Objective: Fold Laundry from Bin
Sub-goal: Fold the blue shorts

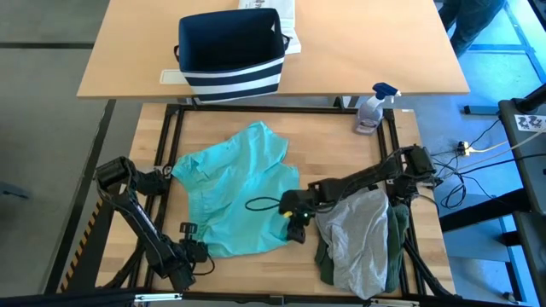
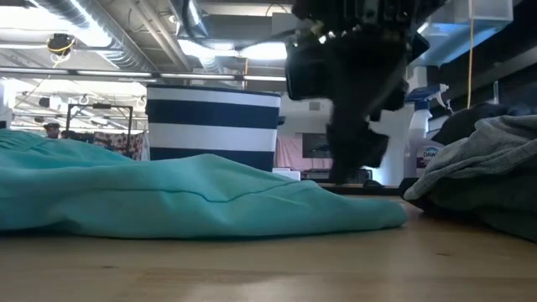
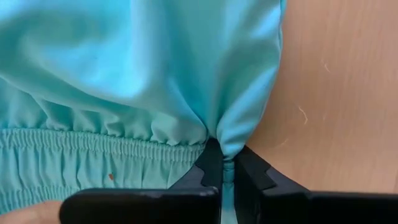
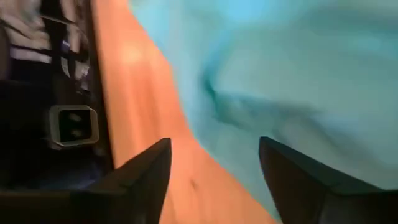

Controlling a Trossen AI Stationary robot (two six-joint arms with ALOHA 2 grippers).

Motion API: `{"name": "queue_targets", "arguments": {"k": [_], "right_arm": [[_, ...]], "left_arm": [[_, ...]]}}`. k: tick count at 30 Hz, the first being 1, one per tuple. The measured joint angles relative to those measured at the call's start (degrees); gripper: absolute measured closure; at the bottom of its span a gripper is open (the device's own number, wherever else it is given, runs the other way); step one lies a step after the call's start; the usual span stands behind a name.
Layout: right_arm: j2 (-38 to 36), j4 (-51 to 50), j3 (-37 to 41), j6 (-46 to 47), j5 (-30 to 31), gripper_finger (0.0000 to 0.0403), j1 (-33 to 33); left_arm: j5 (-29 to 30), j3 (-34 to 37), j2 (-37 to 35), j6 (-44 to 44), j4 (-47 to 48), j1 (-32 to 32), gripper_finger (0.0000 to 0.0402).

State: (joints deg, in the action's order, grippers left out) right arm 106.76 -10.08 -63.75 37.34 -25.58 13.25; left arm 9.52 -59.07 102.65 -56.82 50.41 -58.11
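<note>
Pinching a fold of the teal-green garment (image 3: 143,74) at its near corner, just beside the elastic waistband, my left tool (image 3: 225,177) stood clamped tight on the cloth at the front-left of the bench (image 1: 341,145). The garment lay spread flat across the middle of the bench, reaching from that left tool (image 1: 189,250) toward the far side. My right tool (image 4: 214,168) hovered over the garment's right-hand edge with its fingers (image 4: 146,171) set apart and nothing between them, bare wood and teal cloth showing in the gap. Seen from above, that right tool (image 1: 294,223) hung at the garment's lower right corner, close by a heap of light grey laundry (image 1: 363,239) and dark green laundry (image 1: 399,243) piled at the right of the bench. The bin (image 1: 230,53), navy with white stripes, stood well apart on the farther bench (image 1: 375,43) beyond, with a spray bottle (image 1: 373,108) near the far right corner of my own. From bench height the teal cloth (image 2: 193,197) lay low in soft ridges, the right arm dark above it.
</note>
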Motion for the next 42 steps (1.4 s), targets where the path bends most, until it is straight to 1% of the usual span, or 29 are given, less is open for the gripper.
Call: {"name": "queue_targets", "arguments": {"k": [3, 8, 15, 21, 24, 27, 29, 31, 38, 40, 42], "right_arm": [[0.0, -4.2, 0.1, -1.0, 0.4, 0.0150, -1.1], [0.0, -7.6, 0.0, -3.3, 0.0, 0.0157, -1.9], [2.4, -6.7, 0.0, -3.4, -1.7, 0.0176, -1.6], [4.0, -5.6, 0.0, -3.8, -2.9, 0.0182, -1.7], [4.0, -5.6, 0.0, -5.1, -3.5, 0.0182, -1.7], [4.1, -5.9, 0.0, -7.4, -5.8, 0.0190, -1.7], [4.1, -6.1, 0.0, -8.6, -7.3, 0.0209, -1.6], [4.2, -6.1, 0.0, -10.0, -8.5, 0.0240, -1.6], [4.2, -6.0, 0.0, -11.8, -11.8, 0.0381, -1.6], [4.2, -6.0, 0.0, -11.8, -12.8, 0.0395, -1.6], [4.2, -6.4, 0.0, -11.8, -13.0, 0.0389, -1.6]], "left_arm": [[-0.2, 0.0, 0.0, -0.1, -0.1, 0.0, 0.0396], [-0.6, 0.0, 0.0, -0.1, -0.1, 0.0, 0.0396], [-1.3, 0.0, 0.0, -0.1, -0.3, 0.9, 0.0396], [-1.9, 0.0, 0.0, 0.0, -0.5, 2.0, 0.0394], [-1.9, 0.0, 0.0, 0.0, -0.5, 2.1, 0.0393], [-1.9, 0.0, 0.0, 0.0, -0.5, 2.1, 0.0393], [-1.9, 0.0, 0.0, 0.0, -0.5, 2.1, 0.0392], [-1.9, 0.0, 0.0, -0.1, -0.5, 2.1, 0.0392], [-2.0, 0.0, 0.0, -0.1, -0.5, 2.1, 0.0391], [-2.0, 0.0, 0.0, -0.5, -0.5, 2.1, 0.0391], [-2.1, 0.0, 0.0, -1.1, -0.5, 2.1, 0.0391]]}}
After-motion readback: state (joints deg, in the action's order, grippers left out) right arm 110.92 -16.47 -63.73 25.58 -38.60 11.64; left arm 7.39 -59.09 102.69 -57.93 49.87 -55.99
